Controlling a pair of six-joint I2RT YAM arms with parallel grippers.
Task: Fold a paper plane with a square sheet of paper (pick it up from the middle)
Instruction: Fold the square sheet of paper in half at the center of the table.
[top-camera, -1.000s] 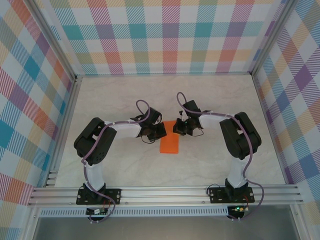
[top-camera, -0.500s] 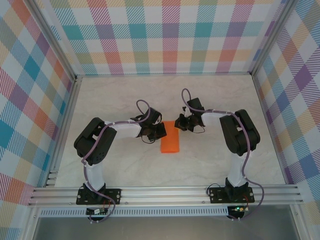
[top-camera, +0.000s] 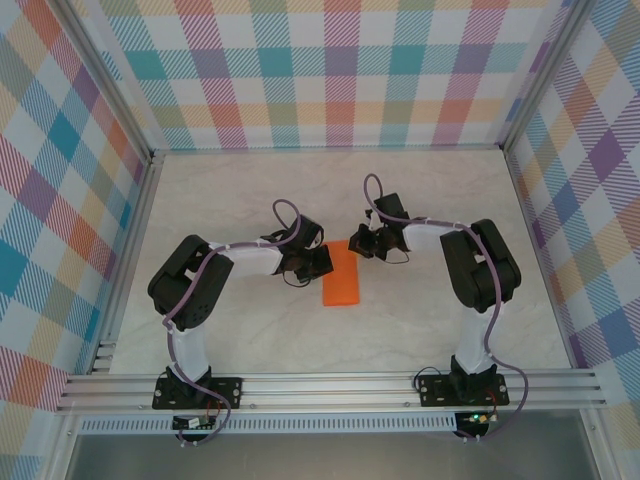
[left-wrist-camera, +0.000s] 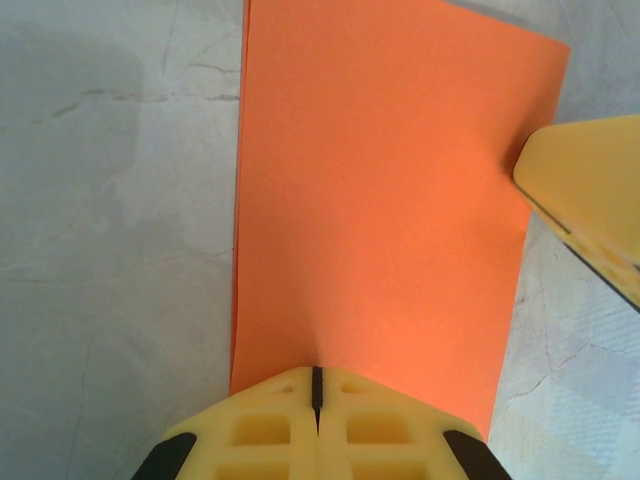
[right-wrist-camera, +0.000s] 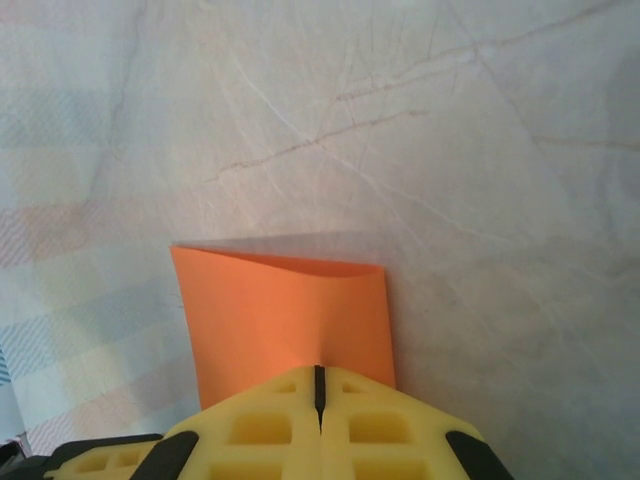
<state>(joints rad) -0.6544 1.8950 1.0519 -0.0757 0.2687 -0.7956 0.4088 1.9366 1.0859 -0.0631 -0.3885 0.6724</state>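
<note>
Two closed hands on the folded paper (top-camera: 342, 285): left hand (left-wrist-camera: 316, 388) at its left edge, right hand (right-wrist-camera: 318, 385) far-right.

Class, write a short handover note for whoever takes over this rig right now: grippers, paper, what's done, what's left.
Left gripper: jaws shut, tips on one edge of the orange sheet; pinching or pressing, unclear.
Right gripper: jaws shut on the sheet's far end, which is lifted slightly.
Sheet: middle of the table, folded into a rectangle.
Done: first half fold.
To do: every later fold; no plane shape yet.
</note>
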